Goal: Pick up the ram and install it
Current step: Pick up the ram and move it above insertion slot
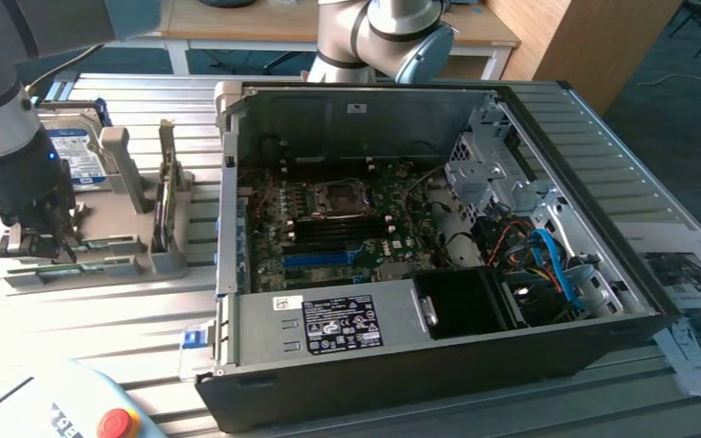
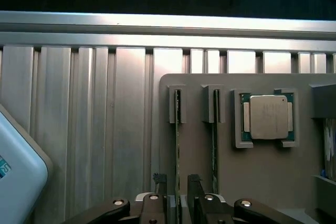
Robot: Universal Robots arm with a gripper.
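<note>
Ext: gripper [image 1: 36,239] over holder [image 1: 162,265], at exterior view's left of open PC case [image 1: 423,388]; black label [image 1: 342,326] on case, HDD [image 1: 77,153] blue label, print unreadable | Wrist: fingers [image 2: 160,184] part open, flanking ram [image 2: 177,129], nothing gripped; ram on edge in holder's outer slot; 2nd stick [image 2: 215,140], CPU [image 2: 268,117] beside, lid marks illegible

1. An open desktop computer case [image 1: 448,365] lies on its side on the ribbed metal surface [image 1: 83,319]. Its motherboard [image 1: 326,228] is exposed, with the processor socket [image 1: 336,199] near the middle.
2. Blue cables [image 1: 554,265] curl inside the case beside a black fan shroud [image 1: 473,306].
3. A grey parts holder [image 1: 125,173] stands just beside the case, on the exterior view's left. It carries a hard drive [image 1: 77,155] and a square silver processor chip [image 2: 268,117].
4. A red stop button [image 1: 114,423] sits on a white pendant [image 1: 22,401], and printed sheets [image 1: 697,292] lie at the exterior view's right.
</note>
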